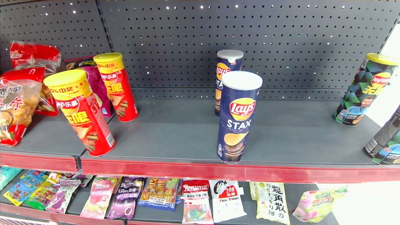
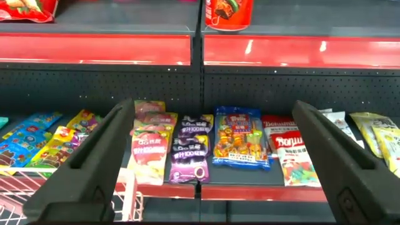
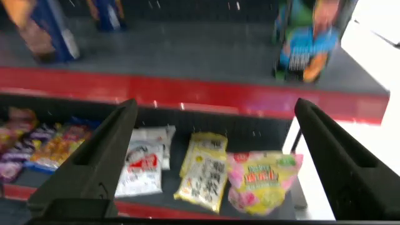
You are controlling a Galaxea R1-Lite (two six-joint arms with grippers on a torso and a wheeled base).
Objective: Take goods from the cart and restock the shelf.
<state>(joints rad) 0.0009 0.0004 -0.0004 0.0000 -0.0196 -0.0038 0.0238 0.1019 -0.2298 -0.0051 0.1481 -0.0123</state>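
In the head view a blue chip can (image 1: 239,115) is standing just behind the red shelf edge (image 1: 218,170), in the left wrist view the left gripper (image 2: 212,106) is hanging spread and empty below that edge, and in the right wrist view the right gripper (image 3: 215,103) is doing likewise.

A dark perforated back panel (image 1: 312,47) stands behind, and flat sweet packets (image 1: 159,193) lie in a row below.

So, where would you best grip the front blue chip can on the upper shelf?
Take the front blue can around its mid-body, coming from the open front of the shelf, jaws either side. It stands upright, a tall round tube with bare space on both sides; a second blue can stands behind.
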